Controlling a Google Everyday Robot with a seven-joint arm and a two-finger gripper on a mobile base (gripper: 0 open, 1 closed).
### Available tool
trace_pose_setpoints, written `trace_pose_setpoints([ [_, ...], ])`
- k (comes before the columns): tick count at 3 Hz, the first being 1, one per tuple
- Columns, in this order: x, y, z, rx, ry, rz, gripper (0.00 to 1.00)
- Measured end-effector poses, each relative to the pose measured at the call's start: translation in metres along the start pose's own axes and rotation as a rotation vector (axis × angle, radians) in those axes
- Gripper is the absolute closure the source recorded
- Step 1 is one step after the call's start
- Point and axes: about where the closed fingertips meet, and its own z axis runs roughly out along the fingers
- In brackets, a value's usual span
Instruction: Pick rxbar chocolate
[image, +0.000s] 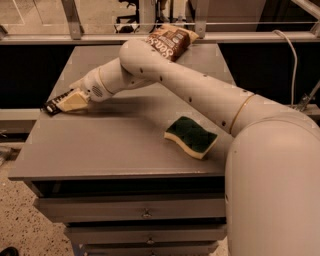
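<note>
The rxbar chocolate (51, 106), a slim black bar with white lettering, lies at the left edge of the grey table (115, 145). My gripper (69, 103) reaches across the table to it. Its tan fingers (75, 100) are closing on the bar's right end, low at the table surface. Much of the bar shows beyond the fingertips; the rest is hidden under them. My white arm (200, 90) stretches from the lower right over the table.
A green-and-yellow sponge (191, 136) lies right of centre. A brown-and-tan chip bag (170, 41) sits at the back edge, against a metal railing (75, 37). Drawers (145, 212) are below the table front. My robot body (275, 185) fills the lower right.
</note>
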Motion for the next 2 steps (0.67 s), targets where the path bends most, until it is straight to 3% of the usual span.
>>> trace_pose_setpoints([
  [1,0.0000,0.0000,-0.0001,0.000,0.000,0.000,0.97],
  [2,-0.0037,-0.0030,-0.0095,0.017,0.003,-0.010,1.00],
])
